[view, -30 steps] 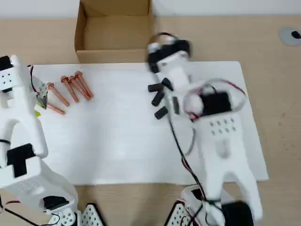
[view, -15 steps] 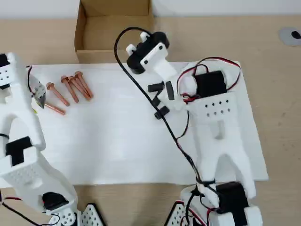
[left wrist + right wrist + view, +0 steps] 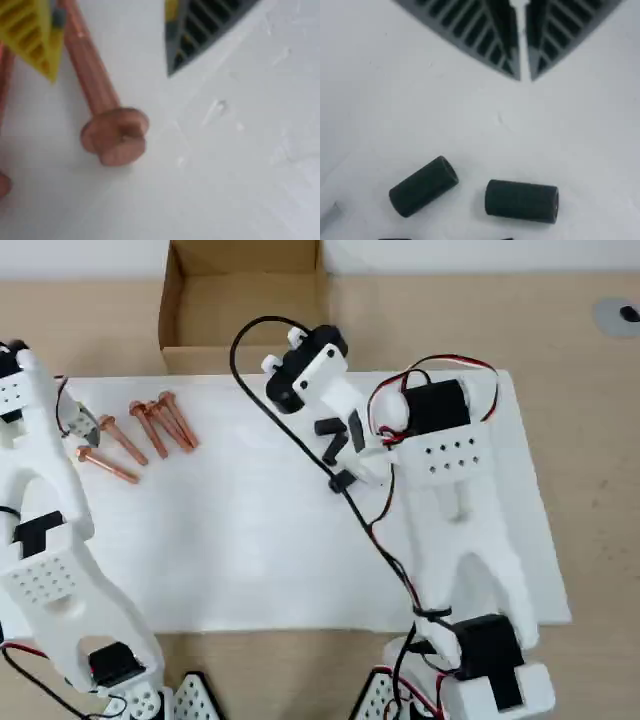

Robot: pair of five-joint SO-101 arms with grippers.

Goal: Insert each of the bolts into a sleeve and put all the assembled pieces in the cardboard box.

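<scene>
Two arms, pick-up step. The left end effector [image 3: 110,72], spread wide, straddles one bolt [image 3: 95,95] near the counter's left edge. The right end effector [image 3: 524,77], nearly closed and empty, hovers over the sleeves [image 3: 521,200] mid-counter. The cardboard box [image 3: 240,360] stands at the far edge. Next, probably: close left, open right.
</scene>
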